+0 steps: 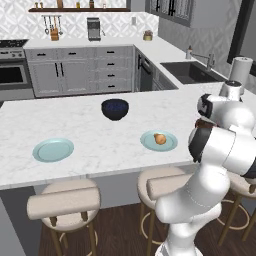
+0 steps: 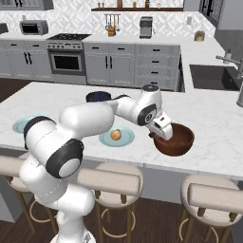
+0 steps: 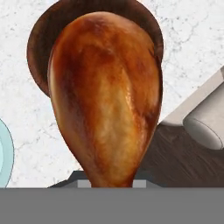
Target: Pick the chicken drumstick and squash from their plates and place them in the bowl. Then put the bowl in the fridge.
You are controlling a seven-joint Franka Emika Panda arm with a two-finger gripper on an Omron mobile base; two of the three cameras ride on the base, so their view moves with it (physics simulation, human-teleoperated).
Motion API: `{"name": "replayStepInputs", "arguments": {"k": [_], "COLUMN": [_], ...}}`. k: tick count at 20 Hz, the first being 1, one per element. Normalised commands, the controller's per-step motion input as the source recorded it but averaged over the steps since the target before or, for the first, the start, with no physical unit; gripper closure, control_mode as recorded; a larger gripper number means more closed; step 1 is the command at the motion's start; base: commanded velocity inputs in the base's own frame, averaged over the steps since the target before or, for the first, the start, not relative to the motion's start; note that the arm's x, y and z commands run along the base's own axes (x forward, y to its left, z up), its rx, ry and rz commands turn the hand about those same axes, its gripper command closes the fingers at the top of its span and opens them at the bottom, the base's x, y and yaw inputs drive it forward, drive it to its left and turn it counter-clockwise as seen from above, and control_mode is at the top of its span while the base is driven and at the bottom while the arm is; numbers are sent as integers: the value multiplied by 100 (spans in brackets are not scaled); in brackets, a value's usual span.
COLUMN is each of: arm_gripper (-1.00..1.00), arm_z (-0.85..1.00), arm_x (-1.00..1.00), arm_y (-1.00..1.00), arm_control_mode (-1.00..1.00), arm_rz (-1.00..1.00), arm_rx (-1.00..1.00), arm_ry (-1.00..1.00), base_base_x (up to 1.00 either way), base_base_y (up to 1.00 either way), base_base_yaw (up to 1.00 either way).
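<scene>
Gripper [image 2: 156,134] clamped on the chicken drumstick [image 3: 105,92] by its thin end, fat end hanging over the bowl [image 2: 178,142] near the counter's [image 2: 213,123] front edge, lined up for a drop. Squash [image 2: 116,135] sits on its plate [image 2: 124,140].

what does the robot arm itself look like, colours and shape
The arm is made of glossy white rounded segments with dark, almost black bands and round caps at the joints. One white link ends in a flat grey-topped cylinder. The claw sits on a boxy white hand with dark undersides. No cables show.
</scene>
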Motion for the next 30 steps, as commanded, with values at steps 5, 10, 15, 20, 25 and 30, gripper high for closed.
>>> {"name": "replayStepInputs", "arguments": {"k": [5,10,15,20,25,30], "arm_gripper": [100,100,100,100,100,100], "arm_z": [-18,-19,0,-2,-26,-44], "arm_x": [10,23,27,49,23,0], "arm_y": [-53,-44,-12,0,0,0], "arm_control_mode": [-100,-100,-100,-100,-100,-100], "arm_rz": [-2,-3,0,0,0,0], "arm_rx": [-4,-5,0,0,0,0], "arm_ry": [0,1,1,0,0,0], "base_base_x": [0,0,0,0,0,0], "base_base_y": [0,0,0,0,0,0], "base_base_yaw": [0,0,0,0,0,0]}}
